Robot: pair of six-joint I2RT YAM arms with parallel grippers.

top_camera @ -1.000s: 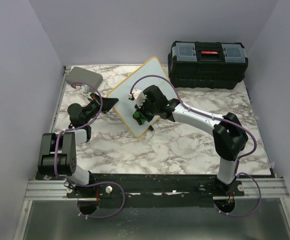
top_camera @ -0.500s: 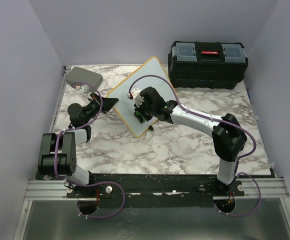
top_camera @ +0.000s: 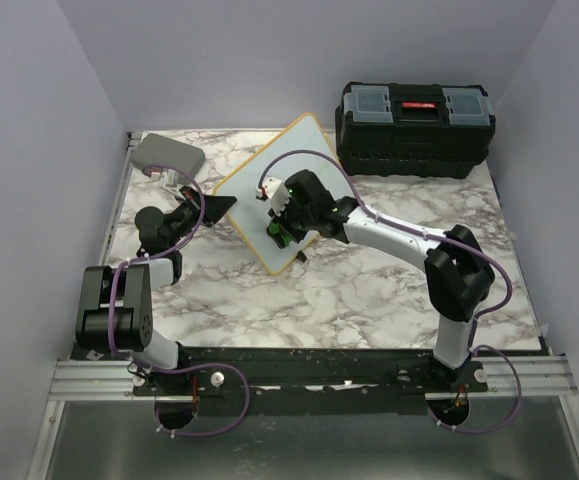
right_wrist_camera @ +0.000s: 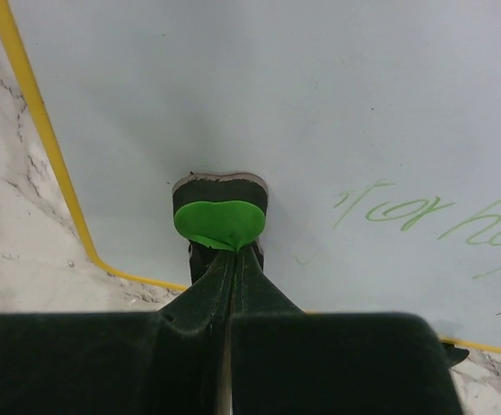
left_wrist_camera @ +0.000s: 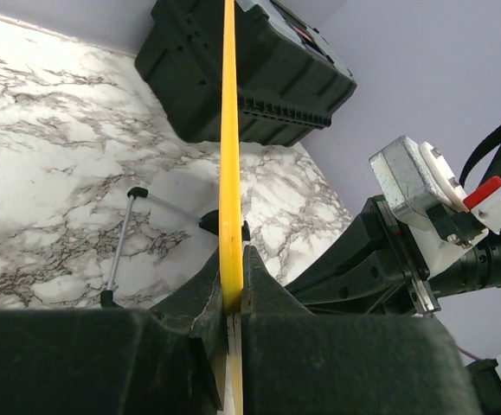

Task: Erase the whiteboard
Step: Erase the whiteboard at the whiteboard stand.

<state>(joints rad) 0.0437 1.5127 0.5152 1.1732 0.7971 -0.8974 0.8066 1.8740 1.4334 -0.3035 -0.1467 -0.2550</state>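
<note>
Shifted back to the right along the board since half a second ago: right gripper (top_camera: 278, 231) with its wrist, now matching the pose of one second ago; left arm and board unchanged. Fingers of that gripper almost fully closed, pinching a small eraser (right_wrist_camera: 220, 218) with a bright green rounded top and a dark felt pad, felt side apparently against the face of the small white rectangular whiteboard (top_camera: 244, 205) with rounded corners and a thin yellow-looking frame. Visible just right of the eraser in the right wrist view: green handwritten strokes (right_wrist_camera: 406, 207), not wiped. Board propped up at a tilt near the middle of the white-and-grey marbled tabletop (top_camera: 369, 290), one corner towards the arms. Left gripper (left_wrist_camera: 231, 281) closed on the board's left edge, frame squeezed between both fingers. Behind the board on the right: black plastic toolbox (top_camera: 414, 125) with a red latch. At the far left corner: grey rounded case (top_camera: 167, 152), apart from the board.
</note>
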